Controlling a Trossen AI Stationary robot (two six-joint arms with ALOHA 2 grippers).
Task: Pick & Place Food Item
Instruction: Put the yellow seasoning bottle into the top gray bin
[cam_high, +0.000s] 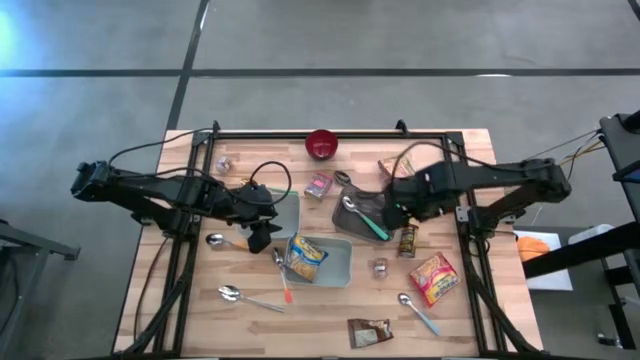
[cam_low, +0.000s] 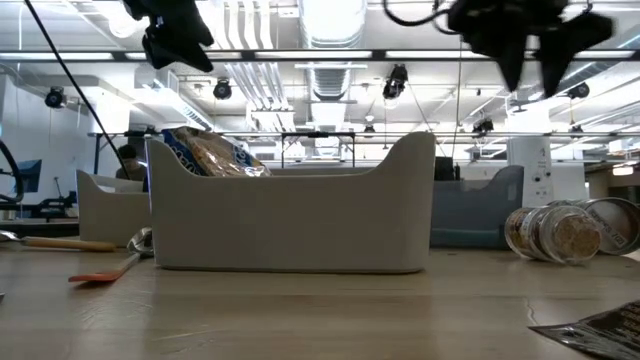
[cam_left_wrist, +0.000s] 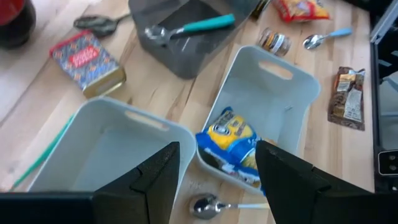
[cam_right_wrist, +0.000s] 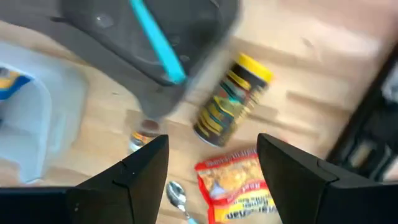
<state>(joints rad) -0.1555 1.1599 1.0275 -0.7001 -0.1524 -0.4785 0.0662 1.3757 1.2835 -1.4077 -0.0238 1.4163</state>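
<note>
tabletop: snack packet (cam_high: 306, 256) slantwise in bin (cam_high: 340, 272)

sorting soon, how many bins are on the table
3: an empty pale bin left of centre, a white bin holding a snack packet beside it, a dark grey bin holding a teal-handled spoon.

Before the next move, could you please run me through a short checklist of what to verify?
1. Blue-and-yellow snack bag inside the light bin: ok.
2. Left gripper open and empty near that bin: ok.
3. Right gripper open and empty: ok.
4. Yellow-capped can lying free on the table beside the dark tray: ok.
5. Red snack bag clear of both arms: ok.
6. Which item comes next: cannot tell.
</note>
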